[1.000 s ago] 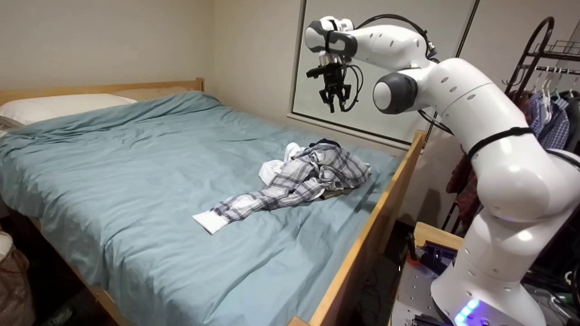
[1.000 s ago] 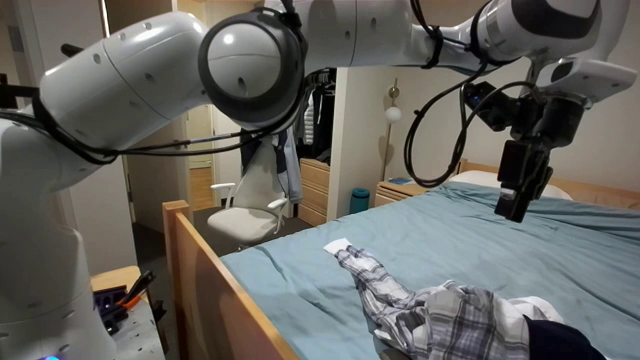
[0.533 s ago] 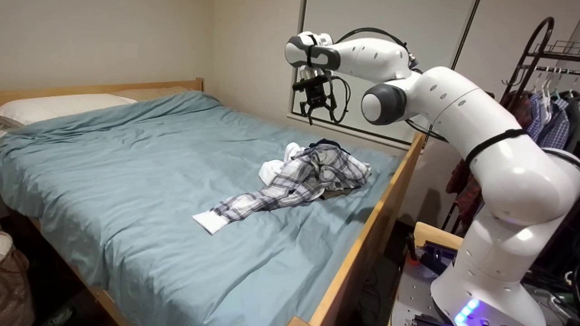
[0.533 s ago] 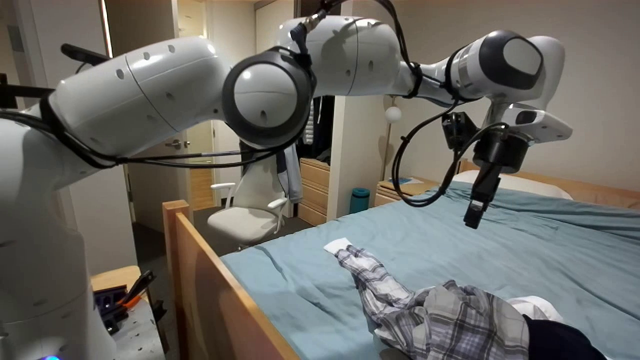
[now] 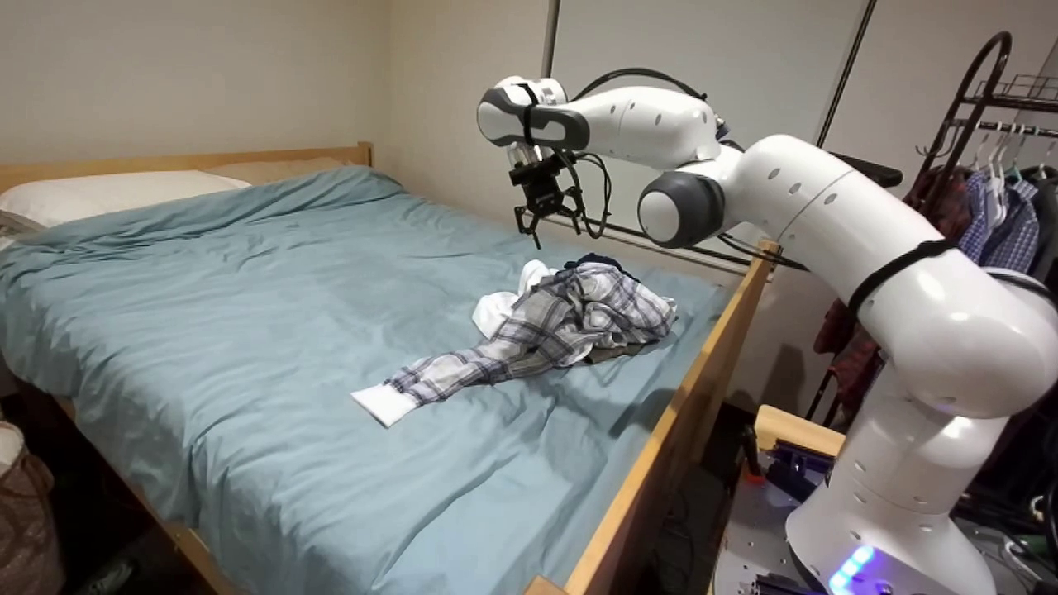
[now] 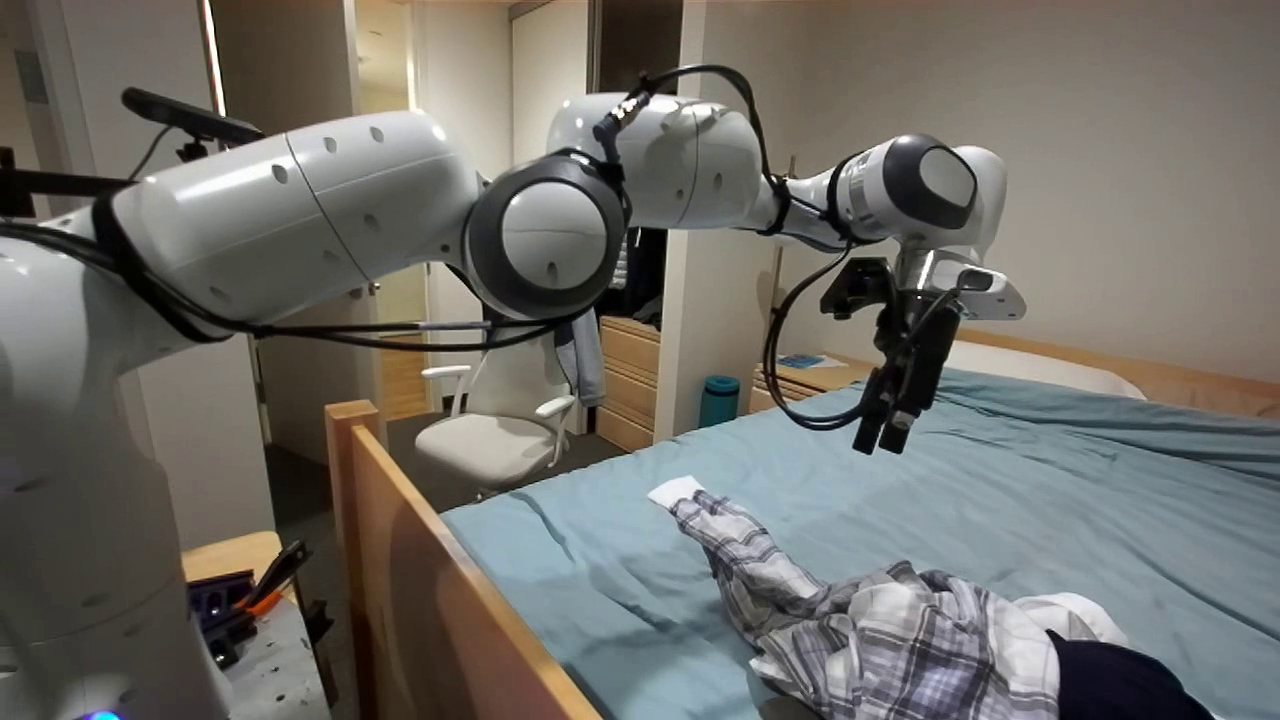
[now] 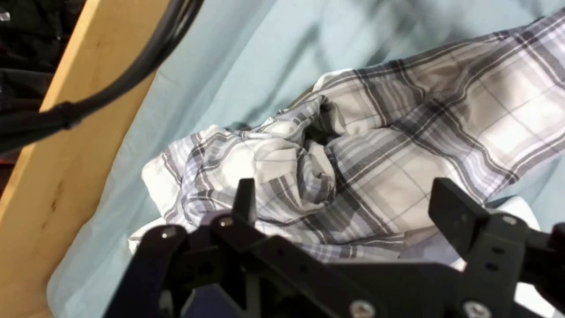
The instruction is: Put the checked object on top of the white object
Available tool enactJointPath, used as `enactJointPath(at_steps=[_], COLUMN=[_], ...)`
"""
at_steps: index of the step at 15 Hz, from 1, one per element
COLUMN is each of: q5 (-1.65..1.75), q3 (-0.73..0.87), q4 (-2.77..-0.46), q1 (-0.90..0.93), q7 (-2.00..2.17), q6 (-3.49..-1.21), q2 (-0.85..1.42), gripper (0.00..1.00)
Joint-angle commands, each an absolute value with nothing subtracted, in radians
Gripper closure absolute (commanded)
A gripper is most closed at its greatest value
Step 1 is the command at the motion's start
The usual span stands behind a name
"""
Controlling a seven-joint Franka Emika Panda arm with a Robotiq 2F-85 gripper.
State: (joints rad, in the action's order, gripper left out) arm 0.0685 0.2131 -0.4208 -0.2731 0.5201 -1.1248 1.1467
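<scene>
The checked shirt (image 5: 570, 306) lies rumpled on the blue-green bedcover (image 5: 248, 330), close to the wooden footboard (image 5: 682, 426), one sleeve (image 5: 463, 372) stretched out across it to a white end (image 5: 385, 403). Bunched against the shirt, on the side away from the footboard, is the white cloth (image 5: 496, 312) — whether the shirt overlaps part of it or merely touches it is hard to tell from these angles. A navy cloth (image 6: 1120, 685) pokes out beside the shirt, near the white cloth, and a bit of brownish cloth (image 5: 612, 354) peeps out beneath.

The hand (image 7: 346, 205) hangs over the shirt, well clear of it, its fingers (image 7: 244, 198) spread wide apart. In the wrist view the shirt fills most of the gap between the fingertips — it lies below them. A black cable (image 7: 123, 81) crosses that view at upper left, in front of the footboard. Clothes (image 5: 1021, 215) hang on a rack (image 5: 982, 95) behind the arm (image 5: 661, 124), and in an exterior view a pale chair (image 6: 495, 450) stands beyond the footboard. In both exterior views a white pillow (image 5: 116, 194) lies at the bedcover's far end.
</scene>
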Motion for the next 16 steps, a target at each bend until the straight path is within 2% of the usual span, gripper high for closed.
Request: enactJointPath(at_steps=[1, 4, 9, 14, 16], q5=[0.075, 0.07, -0.044, -0.055, -0.034], q3=[0.205, 0.2, 0.102, 0.065, 0.087], q4=[-0.331, -0.316, -0.296, -0.313, -0.314], q1=[-0.281, -0.288, -0.384, -0.453, -0.434], q7=[0.505, 0.488, 0.392, 0.12, 0.169], q6=[-1.083, -1.12, -1.239, -1.232, -1.225], q2=[1.194, 1.201, 1.233, 1.246, 1.249], gripper=[0.0, 0.0, 0.0, 0.0, 0.0])
